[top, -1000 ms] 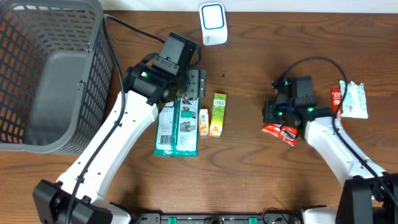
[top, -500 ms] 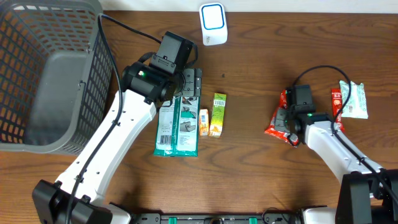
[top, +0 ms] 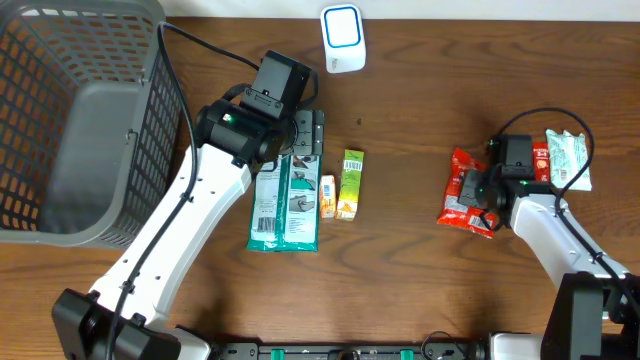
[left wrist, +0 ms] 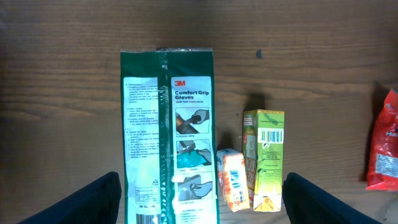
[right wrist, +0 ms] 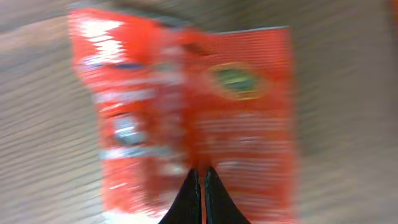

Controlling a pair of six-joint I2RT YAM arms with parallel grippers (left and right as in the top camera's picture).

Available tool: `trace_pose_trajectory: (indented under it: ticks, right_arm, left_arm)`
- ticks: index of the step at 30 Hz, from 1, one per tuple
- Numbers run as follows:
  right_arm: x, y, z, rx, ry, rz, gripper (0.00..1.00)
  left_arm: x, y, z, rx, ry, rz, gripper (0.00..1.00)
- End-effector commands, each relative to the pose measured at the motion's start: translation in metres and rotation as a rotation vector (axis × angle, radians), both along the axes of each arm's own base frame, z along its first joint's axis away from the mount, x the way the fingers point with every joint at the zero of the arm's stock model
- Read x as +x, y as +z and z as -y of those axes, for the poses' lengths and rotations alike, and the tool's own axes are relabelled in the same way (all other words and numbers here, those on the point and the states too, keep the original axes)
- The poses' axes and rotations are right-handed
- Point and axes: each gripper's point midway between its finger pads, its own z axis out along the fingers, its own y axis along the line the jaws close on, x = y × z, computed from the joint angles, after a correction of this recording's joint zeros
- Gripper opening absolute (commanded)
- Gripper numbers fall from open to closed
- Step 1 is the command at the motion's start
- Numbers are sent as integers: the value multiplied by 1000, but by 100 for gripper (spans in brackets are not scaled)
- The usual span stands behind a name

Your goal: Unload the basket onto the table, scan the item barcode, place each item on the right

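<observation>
Overhead: a dark wooden table (top: 420,100), white scanner (top: 341,38) at its far edge, the right gripper (top: 480,190) shut over a red packet (top: 460,195) well apart from it. Left wrist: left gripper (left wrist: 200,186) spread wide, empty, over a green glove pack (left wrist: 168,124). Right wrist, blurred: fingers shut over the packet. A thin hold could slip, or fold the barcode away.

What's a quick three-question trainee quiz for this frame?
1. True or false: the right gripper is shut over the red packet.
2. What lies below the open left gripper? A: 3M gloves pack. B: grey basket. C: white scanner.
3. Fill in: in the left wrist view, the box with a barcode facing the camera is ___ in colour.
Key: 1 true; 2 A; 3 green, the green box.
</observation>
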Motion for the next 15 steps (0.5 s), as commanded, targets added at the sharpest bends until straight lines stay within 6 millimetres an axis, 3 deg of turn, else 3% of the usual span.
trace_pose_trajectory:
  ticks: [1, 8, 15]
  right_arm:
    - [9, 12, -47, 242, 139, 34, 1]
    - [4, 5, -57, 211, 174, 10, 1]
    - [-7, -28, -44, 89, 146, -92, 1]
  left_arm:
    - [1, 1, -5, 21, 10, 8, 84]
    - [2, 1, -5, 21, 10, 9, 84]
    - [1, 1, -5, 21, 10, 8, 84]
